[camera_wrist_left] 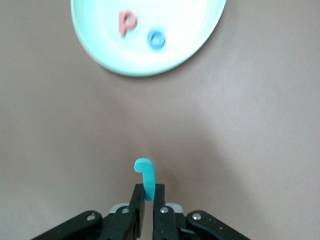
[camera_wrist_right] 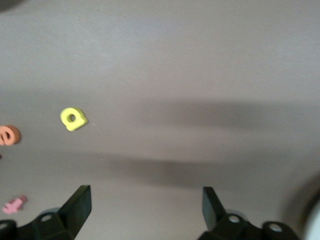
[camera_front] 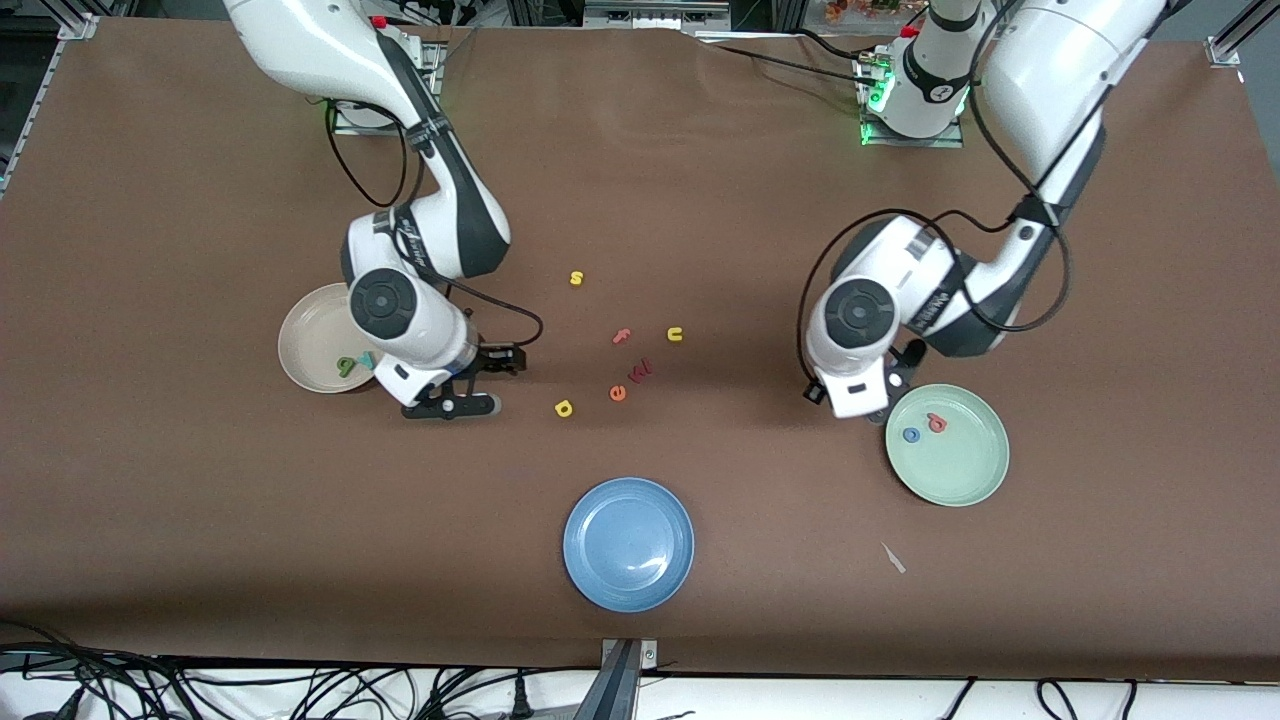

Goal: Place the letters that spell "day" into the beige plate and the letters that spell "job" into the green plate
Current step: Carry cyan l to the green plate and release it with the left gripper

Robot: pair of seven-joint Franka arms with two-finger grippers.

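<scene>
While the left gripper point(camera_wrist_left: 148, 200) (jaws clamped on the teal foam hook-shaped j point(camera_wrist_left: 145, 177)) nears the pale green plate point(camera_front: 975, 480), the right gripper point(camera_wrist_right: 145, 207), jaws released, needs the yellow foam a point(camera_wrist_right: 73, 119).

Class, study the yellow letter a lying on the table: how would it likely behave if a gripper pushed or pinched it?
The yellow a lies flat on the brown table, so it probably slides rather than rolls. It looks tiny beside the blue plate, so likely very light. Its soft, matte look suggests it may squash slightly when pinched.
</scene>
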